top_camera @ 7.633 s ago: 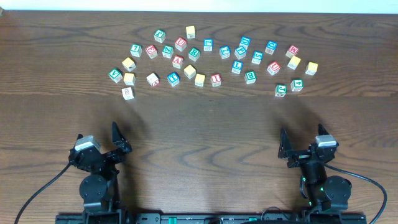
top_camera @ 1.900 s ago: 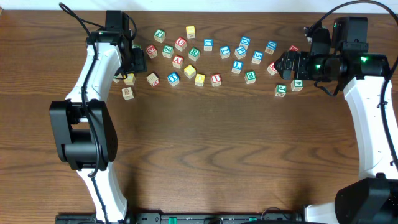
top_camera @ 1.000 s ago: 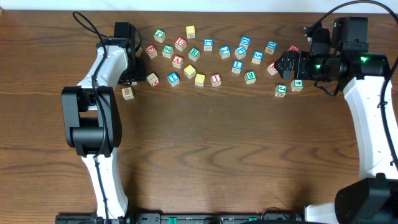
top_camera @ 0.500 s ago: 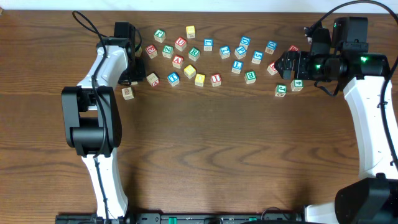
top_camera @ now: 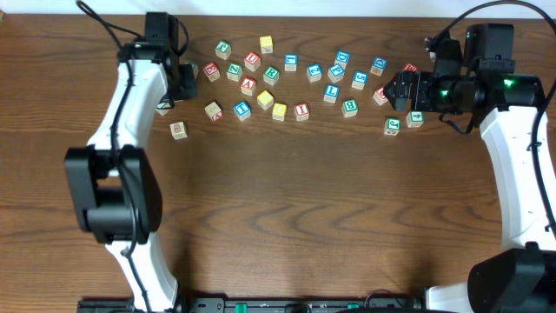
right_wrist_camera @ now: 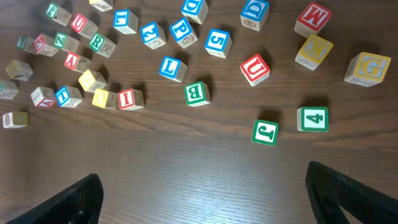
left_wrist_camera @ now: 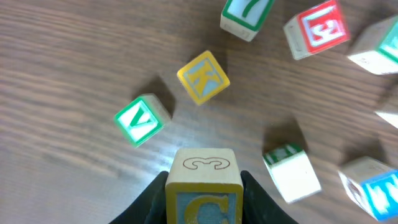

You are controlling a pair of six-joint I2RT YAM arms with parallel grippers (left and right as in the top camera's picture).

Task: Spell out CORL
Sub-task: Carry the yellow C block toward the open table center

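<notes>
C cube (left_wrist_camera: 202, 179): newly lifted off table (top_camera: 287, 217), sits clamped in left gripper (left_wrist_camera: 203, 196), first CORL letter secured; right gripper (right_wrist_camera: 208, 193) hangs spread wide, empty.

Between the black fingers (left_wrist_camera: 149, 208) of the left gripper (left_wrist_camera: 203, 183), the C block (left_wrist_camera: 203, 163) shows a bare wood top with an outlined 3 and a yellow-framed front with a yellow C. Ahead lie a yellow K block (left_wrist_camera: 203, 77) and a green-and-white V block (left_wrist_camera: 142, 119) on the dark brown, grained table (left_wrist_camera: 62, 62). Ahead of the right gripper (right_wrist_camera: 208, 193): a blue-and-white L block (right_wrist_camera: 171, 67), a green-and-white J block (right_wrist_camera: 265, 132) and 4 block (right_wrist_camera: 312, 119).
</notes>
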